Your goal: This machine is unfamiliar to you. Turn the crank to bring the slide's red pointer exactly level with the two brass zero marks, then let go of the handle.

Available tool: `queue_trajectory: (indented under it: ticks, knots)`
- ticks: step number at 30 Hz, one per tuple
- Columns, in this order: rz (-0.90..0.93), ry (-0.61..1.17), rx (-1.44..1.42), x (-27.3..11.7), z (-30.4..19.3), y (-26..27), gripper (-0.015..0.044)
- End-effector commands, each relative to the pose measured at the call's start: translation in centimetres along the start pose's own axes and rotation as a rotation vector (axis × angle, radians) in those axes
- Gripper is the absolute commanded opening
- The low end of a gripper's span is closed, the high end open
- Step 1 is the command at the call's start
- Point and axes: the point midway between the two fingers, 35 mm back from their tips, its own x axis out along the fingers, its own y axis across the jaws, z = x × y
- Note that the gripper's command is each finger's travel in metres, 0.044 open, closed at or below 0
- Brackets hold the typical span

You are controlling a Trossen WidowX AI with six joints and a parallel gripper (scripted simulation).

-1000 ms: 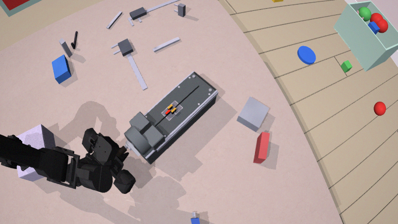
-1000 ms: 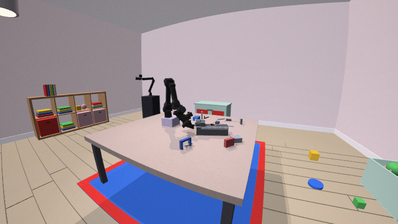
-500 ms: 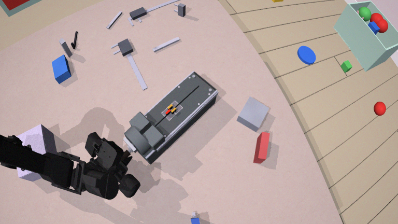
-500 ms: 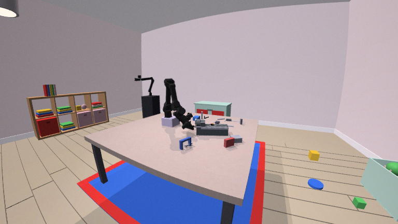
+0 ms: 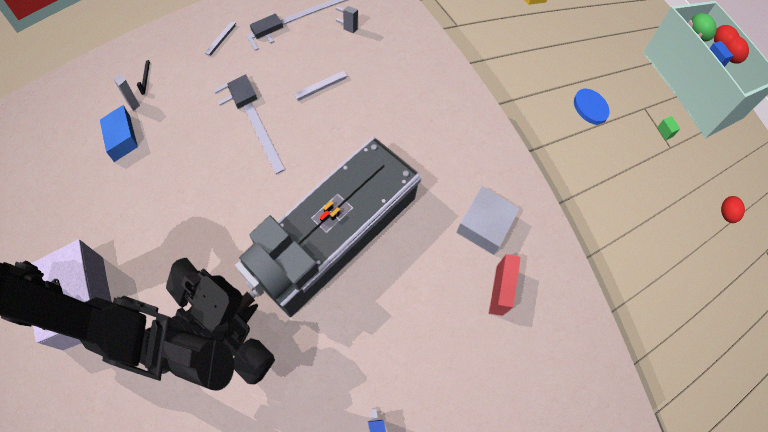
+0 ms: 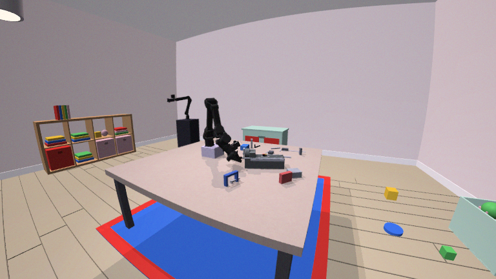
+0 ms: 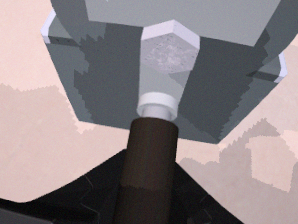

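Observation:
The grey machine [image 5: 354,170] [image 6: 265,164] stands mid-table, a round drum [image 5: 264,270] at its crank end. The red pointer [image 5: 324,216] sits by the slot, a little towards the drum from the two brass marks [image 5: 328,205] [image 5: 335,212], not level with them. The pale crank arm [image 5: 248,277] [image 7: 165,75] is on the machine's end face. My gripper [image 5: 249,305] [image 6: 239,159] [image 7: 145,161] is shut on the brown handle [image 7: 152,145], its fingers at both sides of it in the wrist view. The handle's near end is hidden by my fingers.
A grey block [image 5: 487,217] and a red block [image 5: 505,282] lie beyond the machine's long side. A blue block [image 5: 117,130], flat bars [image 5: 321,85] and dark small parts [image 5: 241,90] lie on the other side. A blue frame [image 6: 225,179] stands near the front.

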Motion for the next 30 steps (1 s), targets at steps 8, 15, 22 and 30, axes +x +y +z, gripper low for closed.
queue_trajectory:
  ticks: [8,15,22,30]
  knots:
    - [-0.024,0.004,-0.006,-0.09,0.09,-1.07,0.0000]
    - [-0.024,0.004,-0.006,-0.12,0.12,-1.17,0.0000]
    - [-0.024,0.004,-0.006,-0.14,0.15,-1.25,0.0000]
    - [-0.024,0.004,-0.006,-0.16,0.17,-1.31,0.0000]
